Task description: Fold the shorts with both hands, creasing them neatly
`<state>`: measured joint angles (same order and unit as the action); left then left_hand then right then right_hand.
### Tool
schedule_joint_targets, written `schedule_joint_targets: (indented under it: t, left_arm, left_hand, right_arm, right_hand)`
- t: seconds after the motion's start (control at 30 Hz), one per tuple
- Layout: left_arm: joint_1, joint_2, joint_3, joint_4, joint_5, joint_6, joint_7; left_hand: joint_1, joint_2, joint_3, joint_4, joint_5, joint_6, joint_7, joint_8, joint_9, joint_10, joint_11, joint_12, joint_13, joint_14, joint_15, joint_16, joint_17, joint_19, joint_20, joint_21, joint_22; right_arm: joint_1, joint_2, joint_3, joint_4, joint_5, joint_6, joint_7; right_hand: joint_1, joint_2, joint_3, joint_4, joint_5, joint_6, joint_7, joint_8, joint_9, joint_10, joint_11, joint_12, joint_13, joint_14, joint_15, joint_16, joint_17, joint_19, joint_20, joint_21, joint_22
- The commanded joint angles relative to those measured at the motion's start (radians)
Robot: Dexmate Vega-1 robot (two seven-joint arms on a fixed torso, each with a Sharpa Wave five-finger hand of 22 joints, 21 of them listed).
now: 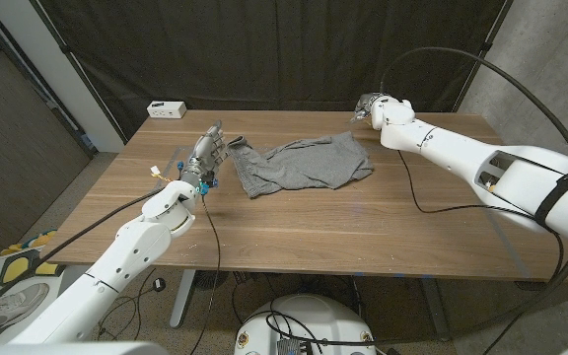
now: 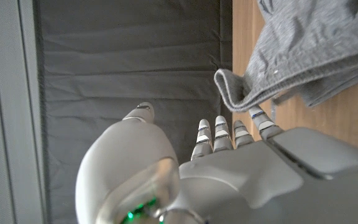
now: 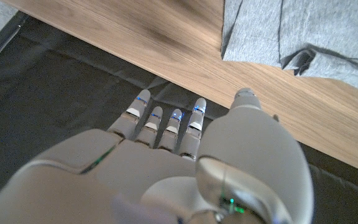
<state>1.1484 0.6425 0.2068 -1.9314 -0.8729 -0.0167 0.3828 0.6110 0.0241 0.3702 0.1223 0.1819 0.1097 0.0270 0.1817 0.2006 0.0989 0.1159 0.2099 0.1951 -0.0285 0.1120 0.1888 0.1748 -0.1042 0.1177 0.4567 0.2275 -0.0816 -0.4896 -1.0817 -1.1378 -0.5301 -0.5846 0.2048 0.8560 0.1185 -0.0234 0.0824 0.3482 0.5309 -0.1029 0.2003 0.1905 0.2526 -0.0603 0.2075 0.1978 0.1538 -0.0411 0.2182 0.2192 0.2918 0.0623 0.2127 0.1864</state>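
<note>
- Head view: the grey shorts (image 1: 304,164) lie rumpled on the wooden table (image 1: 363,227), toward its far middle, partly doubled over. The left hand (image 1: 208,155) is at the shorts' left edge, raised a little off the wood, with a bit of the grey cloth at its index fingertip. The right hand (image 1: 371,106) is near the table's far edge, apart from the shorts, its fingers pointing left; nothing is in it. A white box (image 1: 166,108) sits at the table's far left corner.
- Left wrist view: the left hand (image 2: 229,168) has a hemmed edge of the shorts (image 2: 309,43) just at its index fingertip, the cloth lifted off the table (image 2: 353,118) there. Whether the thumb pinches it I cannot tell.
- Right wrist view: the right hand (image 3: 166,162) has its fingers (image 3: 166,127) stretched straight and side by side, holding nothing, above the table (image 3: 166,50) edge. The shorts (image 3: 303,34) lie beyond, not touching it.
</note>
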Motion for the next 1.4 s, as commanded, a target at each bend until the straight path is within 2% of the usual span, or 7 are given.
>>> schedule_joint_targets:
  t: [0.03, 0.2, 0.3, 0.53, 0.67, 0.93, 1.4]
  left_arm:
    - [-0.016, 0.003, 0.055, -0.004, 0.411, -0.176, 0.066]
    - [-0.022, 0.004, 0.051, -0.011, 0.509, -0.174, 0.084]
    - [-0.026, 0.016, 0.049, -0.013, 0.550, -0.156, 0.078]
    - [-0.038, 0.073, 0.057, -0.038, 0.701, -0.074, 0.078]
    - [-0.048, 0.105, 0.069, -0.063, 0.794, -0.011, 0.080]
    - [-0.074, 0.165, 0.098, -0.115, 0.941, 0.116, 0.048]
    - [-0.113, 0.250, 0.158, -0.217, 1.130, 0.346, -0.045]
  left_hand:
    - [-0.035, -0.007, -0.020, 0.008, -0.004, 0.026, 0.001, 0.011, -0.005, 0.020, 0.000, 0.010, 0.000, 0.016, -0.004, 0.010, 0.006, -0.009, 0.004, -0.004, -0.002]
    - [-0.051, -0.011, -0.028, 0.007, -0.004, 0.041, -0.007, 0.014, -0.009, 0.040, -0.004, 0.016, -0.001, 0.032, -0.016, 0.012, 0.004, -0.004, -0.010, -0.004, -0.005]
    - [-0.051, -0.009, -0.028, 0.005, -0.003, 0.042, -0.011, 0.013, -0.010, 0.040, -0.004, 0.016, -0.001, 0.032, -0.019, 0.011, 0.004, -0.001, -0.014, -0.003, -0.005]
    - [-0.049, -0.006, -0.027, -0.009, 0.001, 0.025, -0.028, 0.005, -0.014, 0.020, -0.015, 0.006, -0.002, 0.027, -0.025, 0.004, 0.001, -0.001, -0.018, -0.005, -0.009]
    - [-0.045, -0.012, -0.029, -0.021, 0.001, -0.002, -0.045, -0.004, -0.016, 0.007, -0.017, 0.000, -0.002, 0.020, -0.028, -0.001, 0.000, -0.002, -0.018, -0.008, -0.013]
    - [-0.043, -0.037, -0.043, -0.052, -0.006, -0.075, -0.067, -0.012, -0.020, -0.042, -0.038, -0.015, -0.003, -0.017, -0.026, -0.012, -0.001, -0.031, -0.007, -0.027, -0.020]
    - [-0.047, -0.062, -0.066, -0.083, 0.003, -0.212, -0.082, -0.015, -0.021, -0.153, -0.056, -0.028, -0.002, -0.110, -0.023, -0.019, 0.000, -0.080, 0.016, -0.058, -0.024]
  right_arm:
    - [-0.083, -0.078, 0.101, -0.140, 0.063, -0.007, -0.056]
    - [-0.116, -0.091, 0.135, -0.171, 0.084, -0.003, -0.093]
    - [-0.157, -0.106, 0.173, -0.211, 0.111, 0.011, -0.139]
    - [-0.271, -0.141, 0.275, -0.302, 0.195, 0.104, -0.263]
    - [-0.312, -0.151, 0.297, -0.338, 0.207, 0.129, -0.305]
    - [-0.385, -0.171, 0.332, -0.391, 0.225, 0.208, -0.370]
    - [-0.479, -0.191, 0.347, -0.464, 0.136, 0.268, -0.497]
  right_hand:
    - [-0.017, 0.021, 0.001, 0.016, 0.002, 0.018, 0.009, 0.009, 0.002, 0.015, 0.009, 0.006, 0.002, 0.016, -0.056, 0.007, 0.004, 0.001, 0.011, 0.000, -0.001]
    - [-0.051, 0.051, 0.005, 0.040, -0.002, 0.031, 0.017, 0.010, 0.002, 0.035, 0.014, 0.010, 0.002, 0.028, -0.055, 0.013, 0.008, 0.004, 0.012, 0.001, 0.000]
    - [-0.070, 0.084, 0.025, 0.060, -0.004, 0.037, 0.022, 0.008, 0.003, 0.043, 0.013, 0.010, 0.002, 0.039, -0.058, 0.019, 0.013, 0.018, 0.006, 0.007, 0.001]
    - [-0.111, 0.091, 0.070, 0.088, -0.010, -0.037, 0.022, -0.020, 0.004, 0.035, 0.018, 0.001, 0.003, 0.053, -0.056, 0.028, 0.022, 0.031, -0.002, 0.012, 0.001]
    - [-0.131, 0.090, 0.092, 0.093, -0.015, -0.091, 0.015, -0.030, 0.004, 0.019, 0.020, -0.006, 0.003, 0.048, -0.056, 0.026, 0.026, 0.032, -0.006, 0.012, 0.002]
    - [-0.162, 0.087, 0.120, 0.095, -0.025, -0.146, 0.007, -0.030, 0.004, -0.006, 0.022, -0.014, 0.004, 0.020, -0.051, 0.015, 0.030, 0.019, -0.030, 0.006, 0.001]
    - [-0.188, 0.083, 0.137, 0.095, -0.035, -0.180, 0.005, -0.027, 0.003, -0.023, 0.026, -0.017, 0.003, 0.005, -0.047, 0.009, 0.031, 0.009, -0.032, 0.002, 0.000]
